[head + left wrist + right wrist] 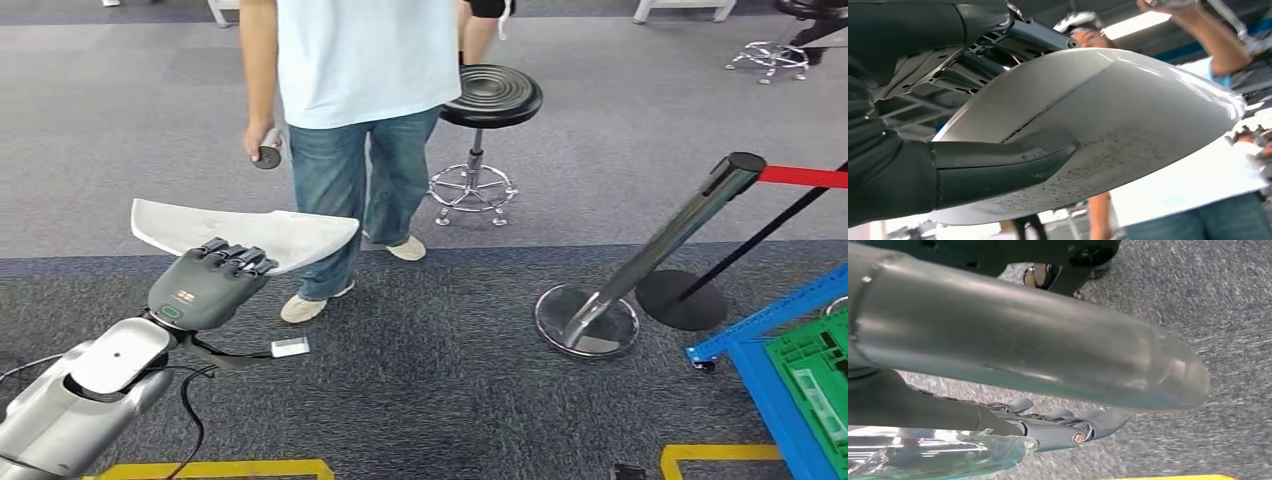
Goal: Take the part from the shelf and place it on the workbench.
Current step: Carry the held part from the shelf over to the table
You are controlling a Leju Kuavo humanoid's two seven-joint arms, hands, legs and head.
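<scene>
Here, the white curved part (245, 233) is gripped by the left hand (207, 285), fingers curled over its top and the thumb (1003, 167) pressed beneath, above the grey carpet (450, 370). The right hand (1063, 427) is seen with fingers extended, holding nothing. A person (365, 100) is stood just beyond.

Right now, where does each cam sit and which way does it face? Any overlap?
Head view: high on the body, facing forward and down at carpet; left hand holds the white part before a person.
Left wrist view: behind the left hand, facing up under the white part.
Right wrist view: by the right hand, facing carpet.
Shared: head and left wrist views show part and person.
</scene>
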